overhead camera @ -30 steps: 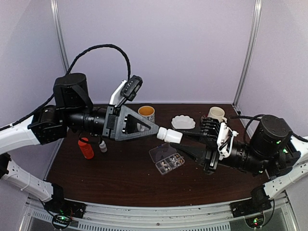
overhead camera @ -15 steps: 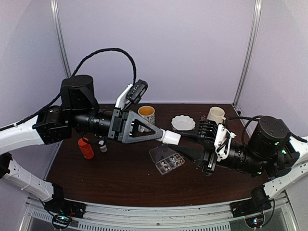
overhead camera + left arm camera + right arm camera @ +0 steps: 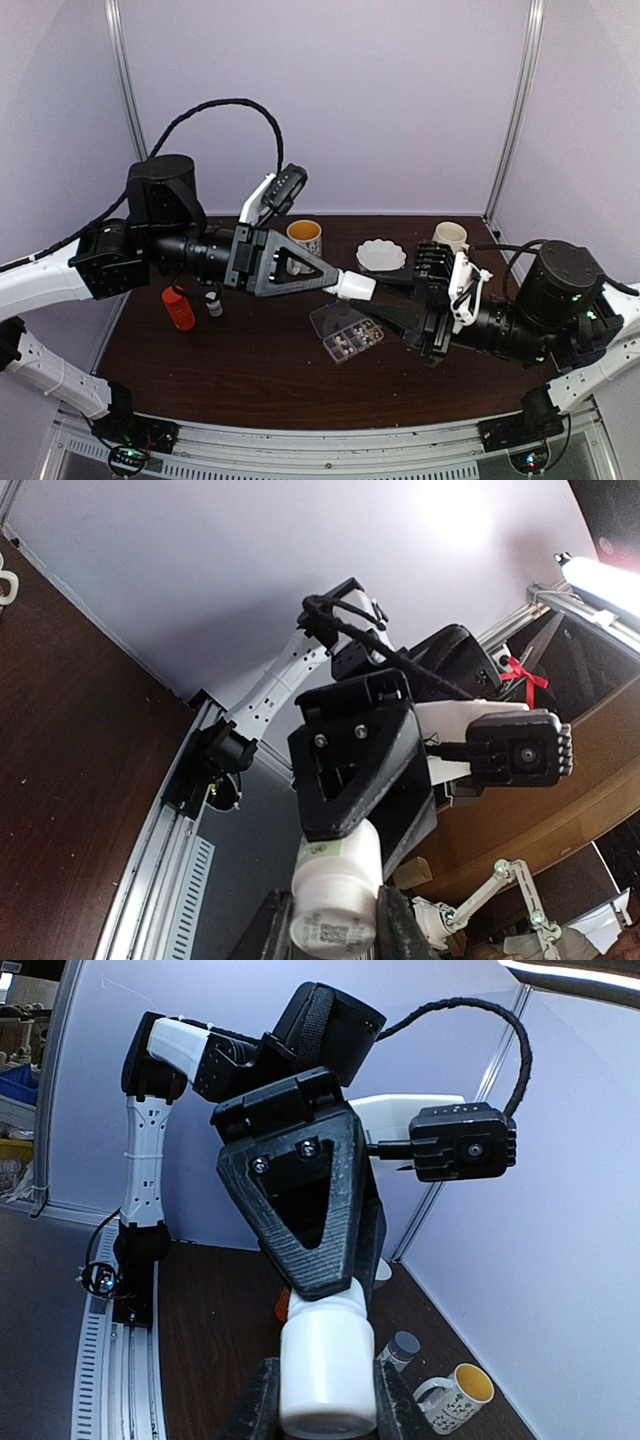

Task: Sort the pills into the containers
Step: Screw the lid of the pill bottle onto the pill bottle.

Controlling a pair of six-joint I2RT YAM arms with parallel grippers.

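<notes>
A white bottle (image 3: 352, 287) hangs in the air between both arms, above the clear pill box (image 3: 362, 327). My right gripper (image 3: 380, 288) is shut on the bottle's body (image 3: 325, 1365). My left gripper (image 3: 337, 284) is shut on its cap end (image 3: 335, 895), with a finger (image 3: 262, 930) pressed to each side. The right arm's black fingers (image 3: 345, 780) grip the far end in the left wrist view. The containers, small compartments of the pill box, lie with a clear lid (image 3: 330, 318) open. Tiny pale pills (image 3: 343, 344) sit in several compartments.
An orange bottle (image 3: 179, 308) and a small grey-capped vial (image 3: 213, 304) stand at the left. At the back are a yellow-lined mug (image 3: 305, 236), a white scalloped dish (image 3: 381, 254) and a white mug (image 3: 450, 237). The right wrist view shows the vial (image 3: 400, 1348) and mug (image 3: 455, 1395).
My left gripper moved right to the bottle and its jaws closed in on the cap end. The right gripper kept its hold and stayed in place.
</notes>
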